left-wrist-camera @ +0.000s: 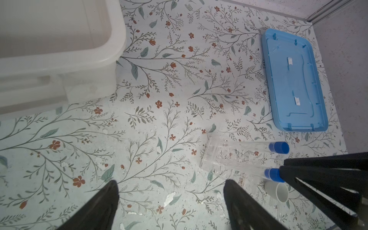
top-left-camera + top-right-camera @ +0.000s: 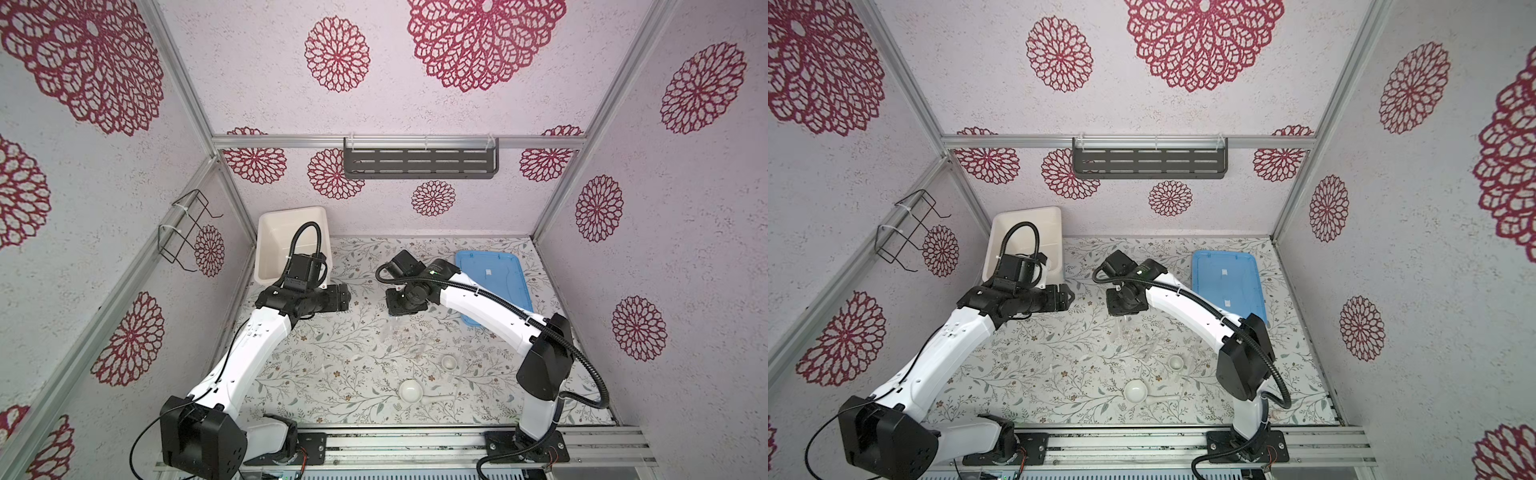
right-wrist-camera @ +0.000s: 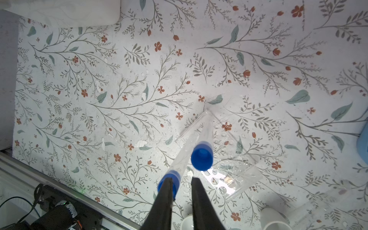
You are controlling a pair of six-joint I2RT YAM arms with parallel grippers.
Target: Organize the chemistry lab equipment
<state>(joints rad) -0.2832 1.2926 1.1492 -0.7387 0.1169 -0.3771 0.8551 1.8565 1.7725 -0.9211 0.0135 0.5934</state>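
The clear plastic rack (image 3: 237, 165) stands mid-table, faint in both top views (image 2: 399, 338). Two clear tubes stand in it, leaning; one blue cap (image 3: 202, 156) is free, the other cap (image 3: 175, 176) lies under one fingertip of my right gripper (image 3: 181, 179). That gripper points down over the rack (image 2: 405, 309), jaws a narrow gap apart with nothing between them. My left gripper (image 1: 171, 182) is wide open and empty near the tub (image 2: 347, 297). Two white bowls (image 2: 409, 390) (image 2: 449, 363) and the white pestle (image 2: 436, 399) lie near the front.
The big white tub (image 2: 270, 232) sits at the back left and the flat blue lid (image 2: 494, 282) at the back right. A dark shelf (image 2: 419, 162) hangs on the back wall, a wire basket (image 2: 187, 228) on the left wall.
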